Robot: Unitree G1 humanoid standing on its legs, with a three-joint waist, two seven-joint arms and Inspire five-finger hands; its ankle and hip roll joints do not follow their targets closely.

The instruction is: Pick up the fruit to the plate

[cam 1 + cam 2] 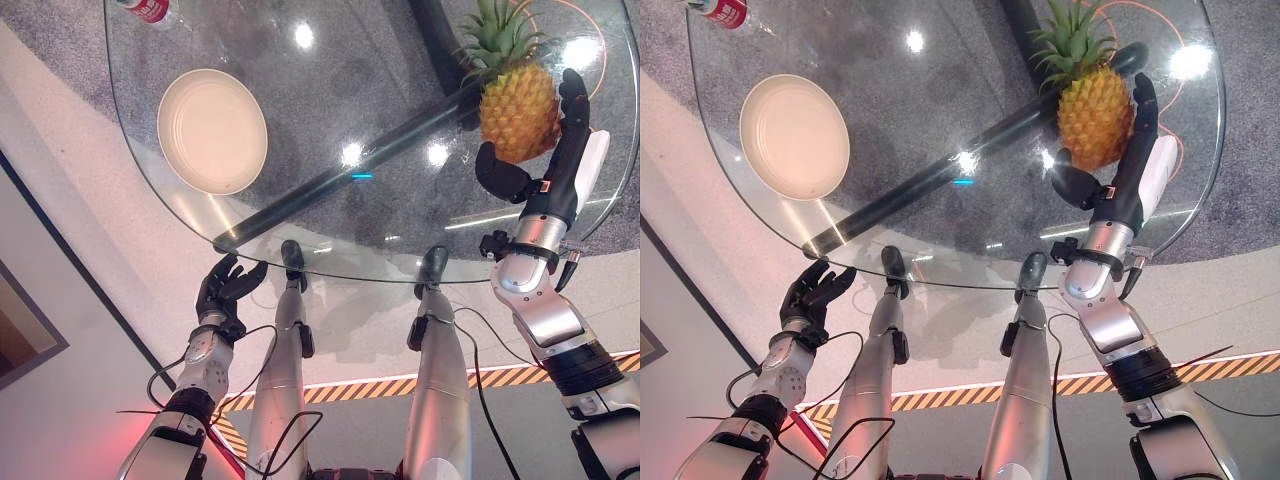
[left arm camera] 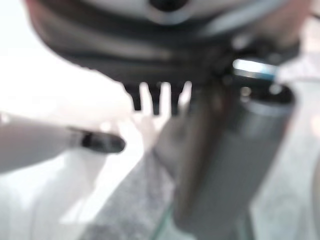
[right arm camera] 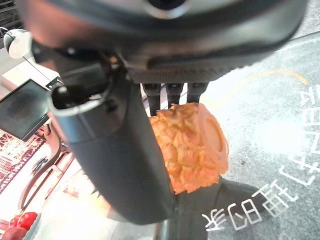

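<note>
Right hand [image 1: 545,165] is at the pineapple [image 1: 519,110], thumb and fingers open round its body above the glass bench [image 1: 400,220], well apart from the plate [image 1: 212,131]. Looks heavy, stiff and knobbly, so mid-body suits. Wrist view reveals its flat base. Left hand [image 1: 225,290] is relaxed at the rim.

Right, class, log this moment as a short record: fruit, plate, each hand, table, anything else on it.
fruit: pineapple, leafy crown pointing away from the robot, over the table's right part
plate: cream plate, nothing on it, on the table's left part, far from the pineapple
right hand: right hand open round the pineapple, fingers on one side and thumb on the other
left hand: left hand at the table's near edge, fingers relaxed, holding nothing
table: round glass table
other: clear bottle with a red label at the far left edge
</note>
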